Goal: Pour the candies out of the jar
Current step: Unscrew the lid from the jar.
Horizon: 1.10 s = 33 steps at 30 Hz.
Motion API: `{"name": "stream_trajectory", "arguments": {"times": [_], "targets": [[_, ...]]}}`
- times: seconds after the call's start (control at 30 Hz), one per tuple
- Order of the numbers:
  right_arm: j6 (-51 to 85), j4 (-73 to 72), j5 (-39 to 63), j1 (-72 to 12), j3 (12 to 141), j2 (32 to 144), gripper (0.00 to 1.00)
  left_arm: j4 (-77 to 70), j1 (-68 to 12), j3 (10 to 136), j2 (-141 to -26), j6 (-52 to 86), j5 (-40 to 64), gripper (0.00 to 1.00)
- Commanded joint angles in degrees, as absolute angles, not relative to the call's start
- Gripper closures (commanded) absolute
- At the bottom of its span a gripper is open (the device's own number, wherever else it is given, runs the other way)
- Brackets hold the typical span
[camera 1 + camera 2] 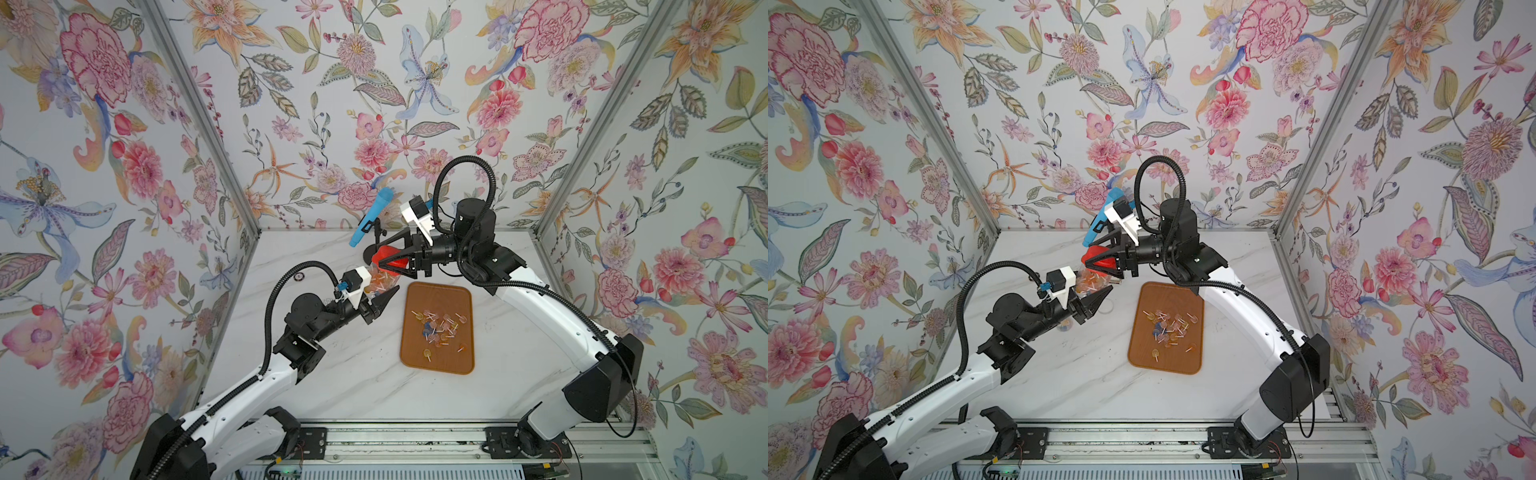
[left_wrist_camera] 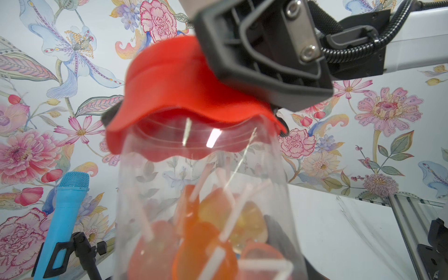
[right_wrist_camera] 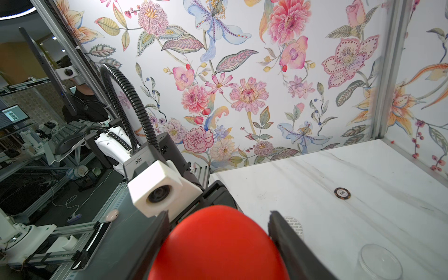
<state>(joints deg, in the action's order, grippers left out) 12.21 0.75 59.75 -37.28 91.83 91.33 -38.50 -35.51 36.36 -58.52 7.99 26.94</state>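
The left gripper (image 1: 384,297) is clamped on the jar (image 1: 378,279), held up just left of the tray (image 1: 455,361). The right gripper (image 1: 377,258) pinches its red lid (image 1: 388,254). Some candies (image 1: 436,328) lie on the tray, but most are in the jar. Next, I'd guess, the lid lifts clear and the jar tips over the tray.

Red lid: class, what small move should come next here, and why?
Probably the right pincer should lift the red lid clear. The lid covers the mouth of the clear jar, which the left pincer grips. Lollipops lie inside, and the brown tray waits beside it, so the mouth must be free before pouring.
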Motion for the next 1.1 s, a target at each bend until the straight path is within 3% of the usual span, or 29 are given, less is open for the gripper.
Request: {"name": "stream_trajectory", "arguments": {"times": [0.0,0.17,0.4,0.57,0.73,1.07], "targets": [[13.77,0.24,58.22,-38.54,93.72,92.63,0.41,-40.12,-35.38,36.16,-56.56,5.74,28.67,1.0],[15.87,2.42,60.34,-37.64,97.9,94.36,0.48,-38.07,-35.22,35.3,-56.16,4.16,28.31,1.0],[15.89,10.2,61.97,-37.95,101.63,95.62,0.48,-39.35,-34.29,35.27,-57.16,3.05,28.76,1.0],[5.54,18.17,51.85,-40.77,100.82,93.81,0.42,-41.77,-33.93,35.52,-58.31,4.45,29.93,1.0],[5.6,18.41,50.89,-40.8,101.64,94.47,0.47,-41.53,-33.93,35.64,-58.15,4.6,30.38,1.0],[11.77,18.39,59.55,-38.32,106.34,95.59,0.49,-41.84,-33.71,32.67,-59.5,2.39,27.58,1.0]]}}
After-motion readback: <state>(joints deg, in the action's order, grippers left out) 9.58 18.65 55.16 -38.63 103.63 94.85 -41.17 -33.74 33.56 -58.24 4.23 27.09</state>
